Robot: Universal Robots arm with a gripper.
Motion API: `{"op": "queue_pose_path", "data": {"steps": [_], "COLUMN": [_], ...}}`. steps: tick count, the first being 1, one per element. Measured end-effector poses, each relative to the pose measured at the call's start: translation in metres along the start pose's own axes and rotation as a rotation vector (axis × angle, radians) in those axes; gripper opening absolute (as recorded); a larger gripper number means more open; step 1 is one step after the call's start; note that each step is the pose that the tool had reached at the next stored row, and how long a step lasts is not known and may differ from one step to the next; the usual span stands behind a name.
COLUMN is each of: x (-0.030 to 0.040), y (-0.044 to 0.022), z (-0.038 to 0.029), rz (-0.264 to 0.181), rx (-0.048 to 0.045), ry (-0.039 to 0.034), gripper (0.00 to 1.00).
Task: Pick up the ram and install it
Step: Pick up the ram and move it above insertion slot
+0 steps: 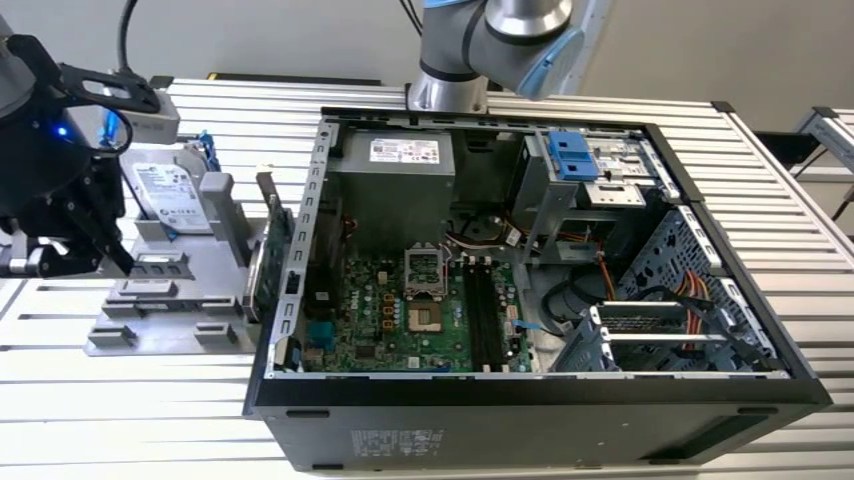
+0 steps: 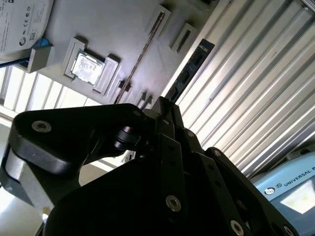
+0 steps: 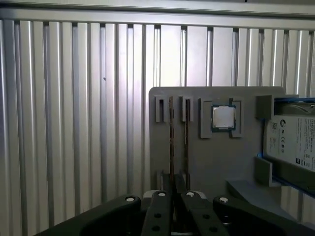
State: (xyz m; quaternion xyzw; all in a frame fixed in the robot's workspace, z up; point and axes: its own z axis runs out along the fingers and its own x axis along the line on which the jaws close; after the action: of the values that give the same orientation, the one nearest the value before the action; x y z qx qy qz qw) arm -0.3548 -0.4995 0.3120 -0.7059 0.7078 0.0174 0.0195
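The ram (image 2: 191, 73) is a thin stick with dark chips. It juts out from between the fingertips of my gripper (image 2: 166, 109), which is shut on it. In the first wrist view the ram (image 3: 171, 142) shows edge-on, running from the gripper (image 3: 174, 195) out over the grey parts holder (image 3: 216, 162). In the exterior view the gripper (image 1: 107, 258) hangs at the exterior view's left, above the holder (image 1: 160, 320) and beside the open computer case (image 1: 534, 400). The motherboard's long memory slots (image 1: 483, 315) lie inside the case.
On the holder sit a second thin stick in its slot (image 3: 186, 137), a square silver processor (image 3: 223, 117) and a hard drive (image 3: 295, 142). A green card (image 1: 274, 255) stands between holder and case. The ribbed metal table (image 1: 134, 420) stretches all around.
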Motion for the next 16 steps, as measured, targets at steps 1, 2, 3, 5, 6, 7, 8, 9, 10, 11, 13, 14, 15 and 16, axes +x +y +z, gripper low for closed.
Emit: {"op": "queue_pose_path", "data": {"steps": [1, 2, 3, 5, 6, 7, 8, 9, 10, 11, 13, 14, 15, 16], "x": [0.0000, -0.0001, -0.0001, -0.0002, -0.0003, -0.0003, -0.0004, -0.0004, -0.0005, -0.0005, -0.0006, -0.0006, -0.0007, -0.0007], "y": [0.0000, 0.0000, 0.0000, 0.0000, 0.0000, 0.0000, 0.0000, 0.0000, 0.0000, 0.0000, 0.0000, 0.0000, 0.0000, 0.0000], "z": [-0.0008, -0.0016, -0.0024, -0.0042, -0.0051, -0.0060, -0.0070, -0.0078, -0.0087, -0.0095, -0.0112, -0.0120, -0.0129, -0.0137], "rz": [0.000, 0.000, 0.000, 0.000, 0.000, 0.000, 0.000, 0.000, 0.000, 0.000, 0.000, 0.000, 0.000, 0.000], "rx": [0.0000, 0.0000, 0.0001, 0.0001, 0.0001, 0.0001, 0.0000, 0.0000, 0.0000, 0.0000, 0.0000, 0.0000, 0.0001, 0.0001], "ry": [0.0000, -0.0001, -0.0001, -0.0001, -0.0002, -0.0002, -0.0001, -0.0002, -0.0002, -0.0002, -0.0002, -0.0002, -0.0003, -0.0003], "gripper": [0.00, 0.00, 0.00, 0.00, 0.00, 0.00, 0.00, 0.00, 0.00, 0.00, 0.00, 0.00, 0.00, 0.00]}}
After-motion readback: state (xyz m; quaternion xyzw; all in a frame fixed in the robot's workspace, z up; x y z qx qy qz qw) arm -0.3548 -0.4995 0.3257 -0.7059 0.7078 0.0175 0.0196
